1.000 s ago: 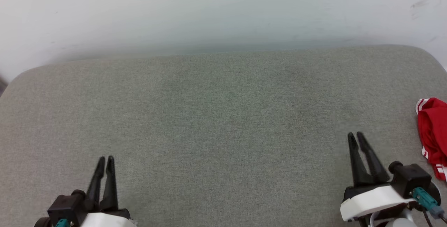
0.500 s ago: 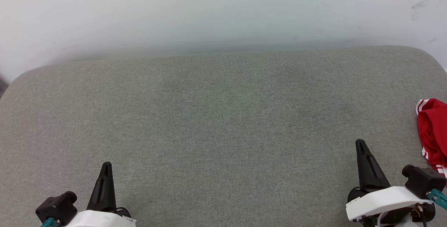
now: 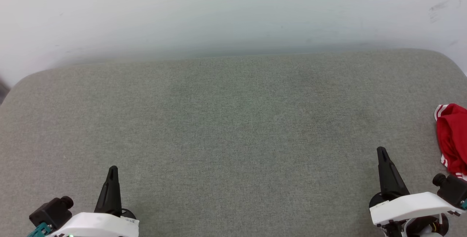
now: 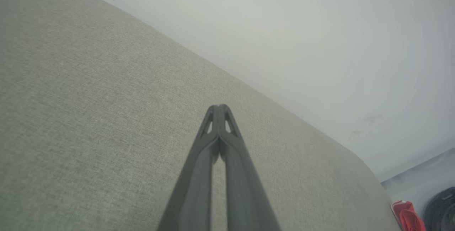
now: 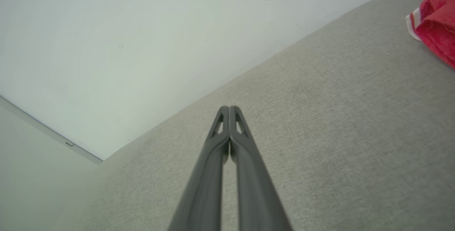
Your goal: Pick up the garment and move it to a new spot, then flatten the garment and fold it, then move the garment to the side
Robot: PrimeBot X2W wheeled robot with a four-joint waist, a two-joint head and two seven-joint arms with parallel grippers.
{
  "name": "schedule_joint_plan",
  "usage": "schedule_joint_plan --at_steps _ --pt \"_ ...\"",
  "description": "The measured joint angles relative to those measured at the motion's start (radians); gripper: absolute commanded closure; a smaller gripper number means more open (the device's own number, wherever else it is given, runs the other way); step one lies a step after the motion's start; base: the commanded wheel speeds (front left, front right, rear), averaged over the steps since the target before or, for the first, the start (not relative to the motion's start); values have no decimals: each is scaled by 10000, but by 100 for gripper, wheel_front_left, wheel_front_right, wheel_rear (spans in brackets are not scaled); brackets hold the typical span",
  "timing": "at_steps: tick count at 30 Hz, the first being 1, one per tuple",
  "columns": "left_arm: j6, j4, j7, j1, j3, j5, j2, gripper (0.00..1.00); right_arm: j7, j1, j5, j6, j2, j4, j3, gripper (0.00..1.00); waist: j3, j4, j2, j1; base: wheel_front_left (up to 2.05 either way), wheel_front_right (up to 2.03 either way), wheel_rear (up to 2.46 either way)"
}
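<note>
In the head view, the red shirt with white-and-red striped trim (image 3: 451, 135) lies far over at the right edge of the wide grey cloth-covered bench (image 3: 233, 120). The picture's edge cuts most of it off, so I cannot tell if it is folded or in a heap (that spot fits a shirt waiting to be picked up, and also one put aside at the end). The left claw (image 3: 113, 168) and the right claw (image 3: 381, 150) sit low by the near edge, well apart, I think to leave the middle free. In the left wrist view, the left claw (image 4: 219, 108) is pinched closed, tips touching, with nothing in it. A small bit of the shirt (image 4: 407, 217) peeks in at the bottom right, beside a dark round thing (image 4: 442, 209) too cut off to name. In the right wrist view, the right claw (image 5: 229, 109) is pinched closed too and holds nothing. The shirt (image 5: 435, 21) lies near it but not touching, and I can make out a red fold and a striped edge.
</note>
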Motion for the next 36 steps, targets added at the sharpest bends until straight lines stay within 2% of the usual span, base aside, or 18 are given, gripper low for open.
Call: schedule_joint_plan --at_steps 36 --pt "0 581 1160 -644 -10 -4533 6 100 1106 -231 4654 0 -33 163 -360 100 -91 44 0 0 0 0 0"
